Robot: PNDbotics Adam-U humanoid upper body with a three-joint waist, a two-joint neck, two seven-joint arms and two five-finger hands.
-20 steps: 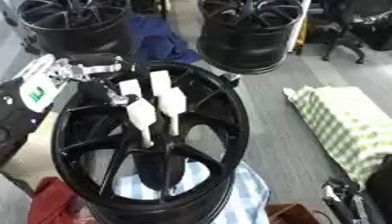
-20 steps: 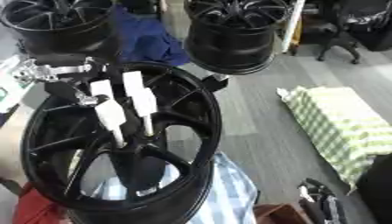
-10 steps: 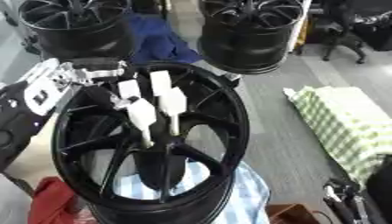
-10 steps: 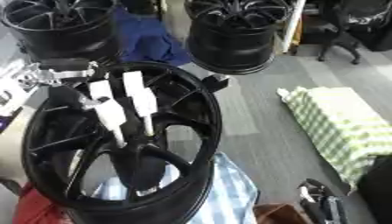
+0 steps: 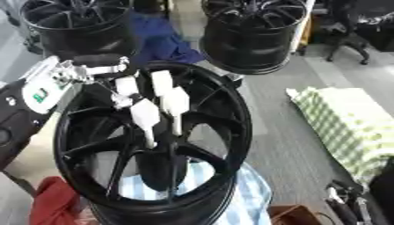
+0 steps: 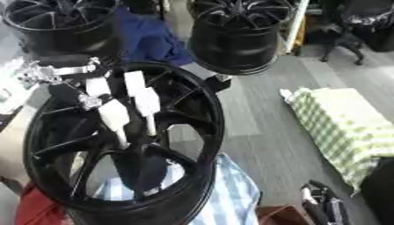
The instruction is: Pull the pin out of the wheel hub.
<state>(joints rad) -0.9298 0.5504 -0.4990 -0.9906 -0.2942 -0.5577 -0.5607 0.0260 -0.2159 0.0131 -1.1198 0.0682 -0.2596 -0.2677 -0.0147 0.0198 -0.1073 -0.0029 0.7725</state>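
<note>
Four white pins (image 5: 144, 115) are sitting over the hub of the black wheel (image 5: 231, 132), so the pull looks unfinished. You're bringing the left robot hand (image 5: 73, 72) in at the upper-left rim (whether its fingers are gripping anything, I cannot tell). Two more wheels (image 5: 250, 35) are standing behind, blue cloth (image 5: 162, 41) between them.

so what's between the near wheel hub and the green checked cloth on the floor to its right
Nothing: in the left eye view only bare grey floor separates the wheel hub from the green checked cloth. The striped blue cloth lies under the hub, nearer the camera.
</note>
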